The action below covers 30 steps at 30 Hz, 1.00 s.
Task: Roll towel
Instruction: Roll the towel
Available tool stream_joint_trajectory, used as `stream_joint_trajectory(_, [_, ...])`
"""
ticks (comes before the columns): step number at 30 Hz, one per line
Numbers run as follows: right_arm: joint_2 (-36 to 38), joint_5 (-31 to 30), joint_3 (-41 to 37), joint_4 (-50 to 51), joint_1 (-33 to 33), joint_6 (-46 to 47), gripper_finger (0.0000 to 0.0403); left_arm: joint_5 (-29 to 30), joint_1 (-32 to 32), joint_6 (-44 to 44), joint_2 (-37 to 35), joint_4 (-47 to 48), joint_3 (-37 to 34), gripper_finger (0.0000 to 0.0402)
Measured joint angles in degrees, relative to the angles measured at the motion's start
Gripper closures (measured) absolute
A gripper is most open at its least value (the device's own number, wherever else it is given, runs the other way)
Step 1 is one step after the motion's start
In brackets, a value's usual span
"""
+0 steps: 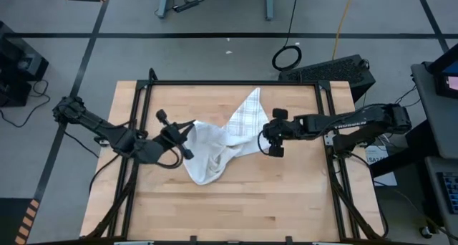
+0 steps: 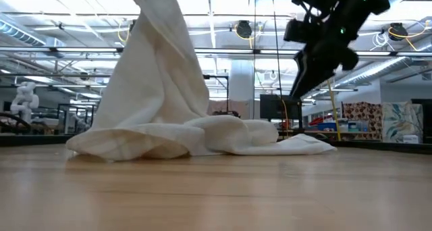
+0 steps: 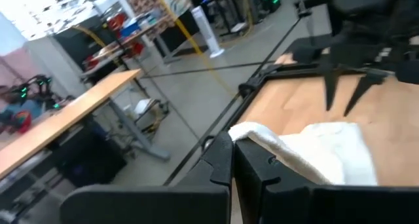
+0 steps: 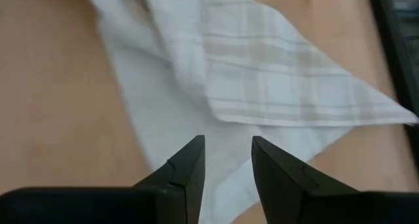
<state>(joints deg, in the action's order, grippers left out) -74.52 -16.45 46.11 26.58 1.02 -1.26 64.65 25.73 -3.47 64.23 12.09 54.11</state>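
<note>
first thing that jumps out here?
The towel, crumpled mid-table, with one side lifted into a tall peak by the left gripper, which is shut on it. The right gripper hangs just above the towel's other side with its fingers apart, holding nothing; a plaid corner lies flat toward the table's far edge.

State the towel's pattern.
The towel is white with thin grey plaid check lines, clearest in the right wrist view.
</note>
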Motion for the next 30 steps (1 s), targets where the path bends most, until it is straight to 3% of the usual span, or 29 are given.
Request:
stream_joint_trajectory(7, [0.0,-7.3,-5.3,-13.0,2.0,-9.9,0.0287,0.8,-4.0,3.2,0.0,4.1,0.0,0.0395])
stream_joint_trajectory(12, [-0.2,-7.3,-6.8,-21.2,6.2,-17.7,0.0287,3.8,-7.0,1.6,0.0,4.0,0.0,0.0395])
stream_joint_trajectory(16, [-0.3,-7.2,-8.2,-25.6,10.5,-17.8,0.0287,7.7,-9.7,1.5,0.0,4.1,0.0,0.0395])
stream_joint_trajectory(20, [-0.3,-2.0,-9.7,-26.5,15.1,-7.3,0.0287,8.2,-12.4,4.8,0.0,5.1,0.0,0.0395])
stream_joint_trajectory(26, [-0.3,5.9,-14.1,-25.7,16.2,18.1,0.0287,8.4,-17.1,13.3,0.0,7.3,0.0,0.0395])
stream_joint_trajectory(30, [-0.3,9.7,-15.6,-20.3,14.5,35.6,0.0287,2.6,-20.4,23.9,0.0,11.7,0.0,0.0395])
